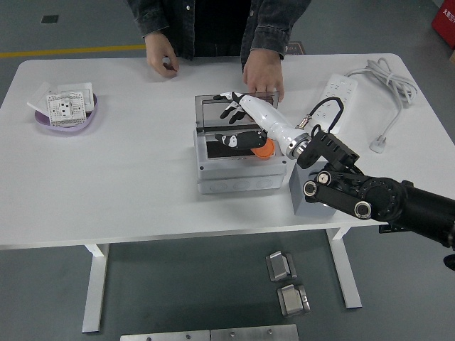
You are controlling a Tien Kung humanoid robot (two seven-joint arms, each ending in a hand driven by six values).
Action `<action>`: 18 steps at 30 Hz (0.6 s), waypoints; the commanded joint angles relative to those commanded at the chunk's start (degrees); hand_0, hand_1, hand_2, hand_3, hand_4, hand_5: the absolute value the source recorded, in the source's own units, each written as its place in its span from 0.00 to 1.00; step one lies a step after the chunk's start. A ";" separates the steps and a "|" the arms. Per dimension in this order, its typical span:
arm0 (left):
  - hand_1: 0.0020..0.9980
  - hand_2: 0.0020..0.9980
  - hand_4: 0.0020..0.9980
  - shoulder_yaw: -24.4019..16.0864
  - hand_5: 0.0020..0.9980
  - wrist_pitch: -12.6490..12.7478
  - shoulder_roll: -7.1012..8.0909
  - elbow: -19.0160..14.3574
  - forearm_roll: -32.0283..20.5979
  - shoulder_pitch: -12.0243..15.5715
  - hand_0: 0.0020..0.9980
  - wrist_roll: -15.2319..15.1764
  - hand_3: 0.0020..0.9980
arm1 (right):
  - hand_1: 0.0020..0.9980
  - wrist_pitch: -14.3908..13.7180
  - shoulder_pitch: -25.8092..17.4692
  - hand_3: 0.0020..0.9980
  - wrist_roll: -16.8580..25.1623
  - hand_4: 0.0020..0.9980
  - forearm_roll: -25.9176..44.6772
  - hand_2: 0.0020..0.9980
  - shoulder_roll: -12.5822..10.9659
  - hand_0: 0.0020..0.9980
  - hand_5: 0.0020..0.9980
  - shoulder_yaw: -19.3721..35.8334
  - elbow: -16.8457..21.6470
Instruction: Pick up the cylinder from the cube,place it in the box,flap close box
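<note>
Fingers point(229, 114) of the right hand point(245, 121) are spread and loose above the open box point(238, 167), holding nothing, with the white palm and wrist slanting down toward the black forearm that comes in from the table's right near corner. Just under the wrist, inside the box at its right end, lies the orange cylinder point(264, 148), partly hidden by the hand and resting against the dark interior, apart from the fingers. The box is a pale grey case near the middle of the table, its lid point(220, 112) standing up along the far side. A person stands at the table's far edge in a dark denim jacket; one of the person's hands point(261, 71) rests on the table right behind the lid and seems to touch its top edge, while the other hand point(162, 58) sits curled on the table farther left along the far edge. A grey cube point(307, 200) sits at the near edge beside the box's right end, mostly covered by the arm. A white power strip point(337, 94) with its cable lies toward the far right corner, and a purple dish point(65, 119) holding a white socket plate sits near the left edge. The left arm does not show.
</note>
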 joint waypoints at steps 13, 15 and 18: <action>0.67 0.57 0.52 -0.18 0.34 0.05 0.02 0.04 -0.01 0.10 0.69 -0.03 0.63 | 0.55 2.94 1.30 0.88 -2.45 0.85 0.86 0.66 -3.39 0.61 0.31 8.58 8.93; 0.67 0.57 0.52 -0.07 0.34 0.07 0.07 0.04 -0.08 0.04 0.69 -0.04 0.63 | 0.55 3.21 2.68 0.88 -2.37 0.85 2.44 0.66 -3.16 0.61 0.31 7.89 7.13; 0.67 0.57 0.52 0.16 0.34 0.08 0.14 0.06 -0.25 0.03 0.69 -0.03 0.63 | 0.55 3.50 4.48 0.88 -2.08 0.85 4.88 0.66 -2.67 0.61 0.31 6.65 4.10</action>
